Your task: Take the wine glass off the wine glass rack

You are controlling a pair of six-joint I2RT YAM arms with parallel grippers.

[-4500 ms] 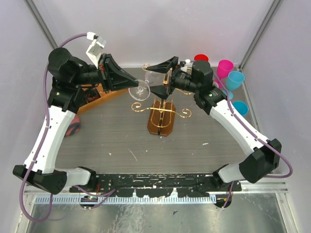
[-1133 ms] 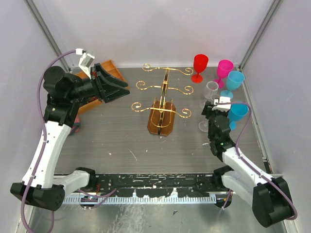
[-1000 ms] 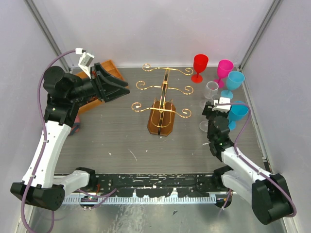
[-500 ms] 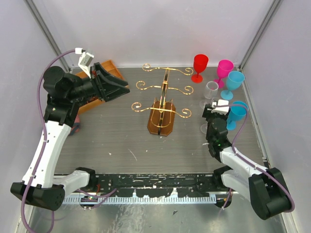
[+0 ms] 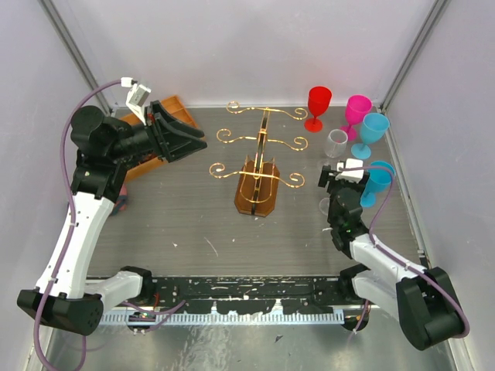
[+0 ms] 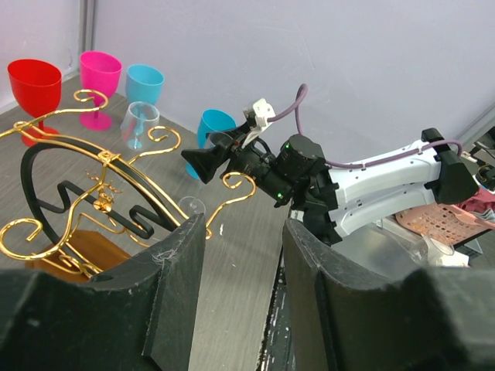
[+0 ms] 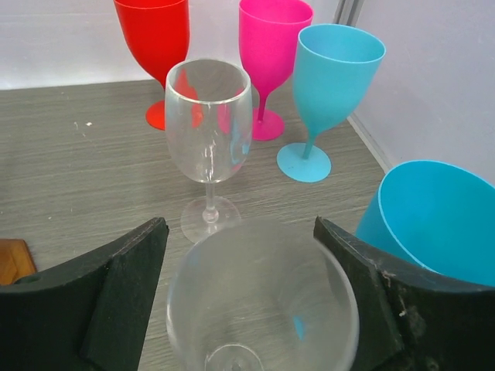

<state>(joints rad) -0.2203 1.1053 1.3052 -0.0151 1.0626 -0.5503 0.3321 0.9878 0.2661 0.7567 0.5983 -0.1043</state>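
**Right gripper standing wide around the glass, rack already bare**

Overhead view: the right gripper [image 5: 340, 179] is hovering over the clear wine glass [image 5: 325, 205], which is standing on the table [image 5: 193, 224] on the right arm's side of the wine glass rack [image 5: 259, 166], well apart from it. No glass is hanging on the rack's gold arms. The left gripper [image 5: 197, 143] is waiting on the rack's other side, close to its scroll ends and touching nothing.

Left wrist view: the left gripper [image 6: 240, 263] is showing its jaws partly apart with nothing between them. It is looking past the rack [image 6: 100, 166] toward the right arm [image 6: 371, 178].

Right wrist view: the right gripper [image 7: 240, 232] is straddling the wine glass [image 7: 263, 301] with its jaws wide. The bowl nearly fills the space between the fingers [image 7: 116, 294], which are opening around it. Beyond the rack-side finger, a second clear glass [image 7: 209, 124] and the red goblet [image 7: 155, 31] are standing upright, with the pink goblet [image 7: 271, 39] and a blue goblet [image 7: 332, 69] alongside them.

By my reading, the set-down step is finishing. The next move calls for drawing the right gripper straight back without brushing the bowl, since a sideways nudge could tip the glass into its neighbours.
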